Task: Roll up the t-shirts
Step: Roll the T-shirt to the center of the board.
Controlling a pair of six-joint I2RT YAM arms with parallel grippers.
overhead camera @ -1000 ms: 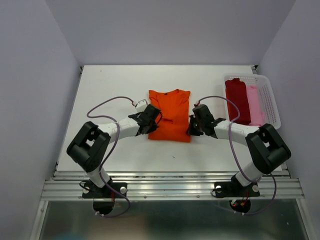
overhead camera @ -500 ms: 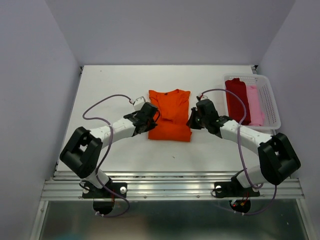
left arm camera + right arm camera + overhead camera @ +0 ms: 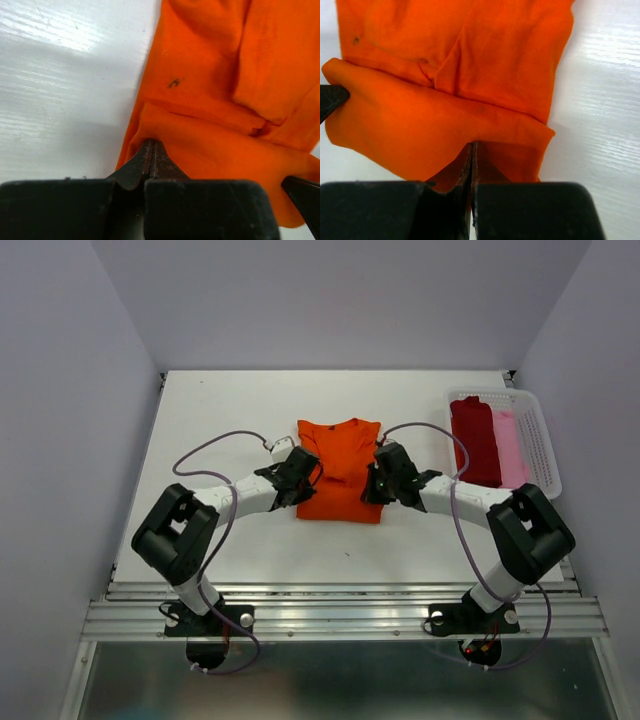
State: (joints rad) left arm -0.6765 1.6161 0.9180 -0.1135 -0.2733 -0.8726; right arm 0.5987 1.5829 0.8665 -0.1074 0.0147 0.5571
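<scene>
The bright orange short-sleeved cloth t-shirt [image 3: 340, 465] lies folded into a narrow rectangle in the middle of the white table [image 3: 220, 420], collar toward 12 o'clock. Its 6 o'clock hem is raised into a soft fold. At the shirt's 8 o'clock corner the left gripper [image 3: 303, 483] has its black fingers [image 3: 151, 150] pressed together, pinching the edge of that fold. At the 4 o'clock corner the right gripper [image 3: 373, 485] does the same, its fingers [image 3: 471, 152] clamped on the orange cloth. Each wrist view shows the other gripper's dark tip at the far end of the fold. Out at 3 o'clock, well apart from the shirt, the white mesh plastic basket [image 3: 548, 455] holds a dark red rolled shirt bundle [image 3: 475, 440] beside a pale pink rolled shirt bundle [image 3: 510, 445].
</scene>
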